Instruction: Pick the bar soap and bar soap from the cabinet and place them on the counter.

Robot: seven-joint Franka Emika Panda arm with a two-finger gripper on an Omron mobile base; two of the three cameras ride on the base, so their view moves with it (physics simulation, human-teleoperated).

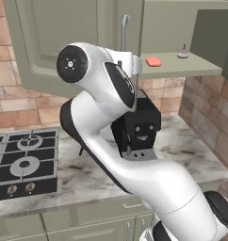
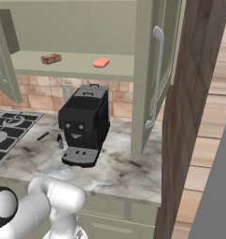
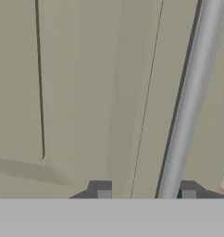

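The cabinet (image 2: 77, 65) stands open. On its shelf the coral-red bar soap (image 2: 101, 62) lies to the right of the orange-brown bar soap (image 2: 51, 59). The red bar (image 1: 153, 61) also shows in the left base view; the open left door hides the brown one there. My gripper (image 3: 146, 190) is up against the left cabinet door (image 3: 86, 92). Its fingers stand apart, with the door's long silver handle (image 3: 188, 102) running between them, closer to the right fingertip (image 3: 188, 190). I hold no soap. The marbled counter (image 1: 191, 146) lies below.
A black coffee machine (image 2: 84, 123) stands on the counter under the shelf. The gas hob (image 1: 24, 160) is to the left. A small pale knob-topped item (image 1: 183, 53) sits on the shelf right of the red bar. The right door (image 2: 157, 79) hangs wide open.
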